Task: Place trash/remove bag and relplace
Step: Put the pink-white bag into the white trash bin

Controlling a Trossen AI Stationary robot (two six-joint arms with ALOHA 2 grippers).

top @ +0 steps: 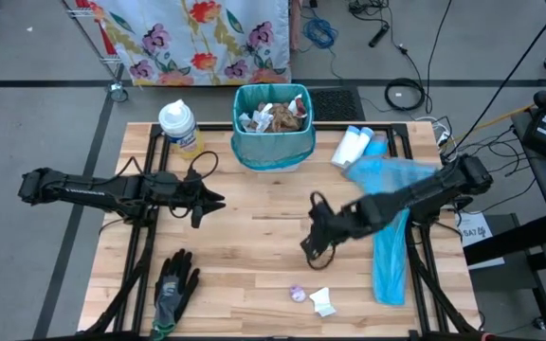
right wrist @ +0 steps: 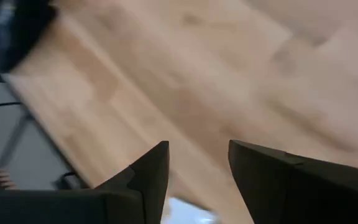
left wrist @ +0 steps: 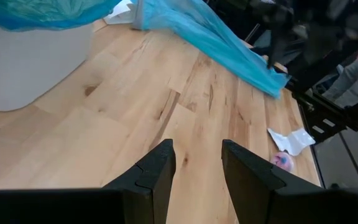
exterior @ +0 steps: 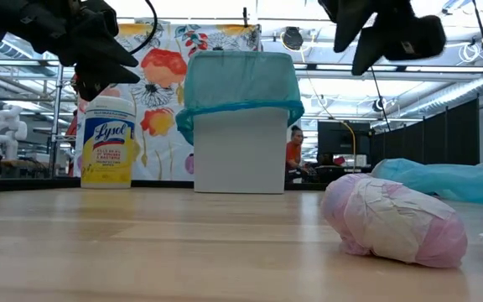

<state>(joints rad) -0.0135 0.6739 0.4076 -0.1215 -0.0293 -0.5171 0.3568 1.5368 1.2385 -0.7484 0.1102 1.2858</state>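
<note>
Both hands gape empty above the table: left hand point(top: 218, 201) level, right hand point(top: 308, 248) angled downward.

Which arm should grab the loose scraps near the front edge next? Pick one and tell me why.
Right. The right hand hangs open and empty nearest the pink wrapper ball and white tissue scrap. The left hand, also open and empty, sits farther back, near the table's middle.

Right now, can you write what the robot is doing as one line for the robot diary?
left gripper: open, empty, mid-table | right gripper: open, empty, above wrapper ball and tissue scrap | bin: lined, holds trash
</note>
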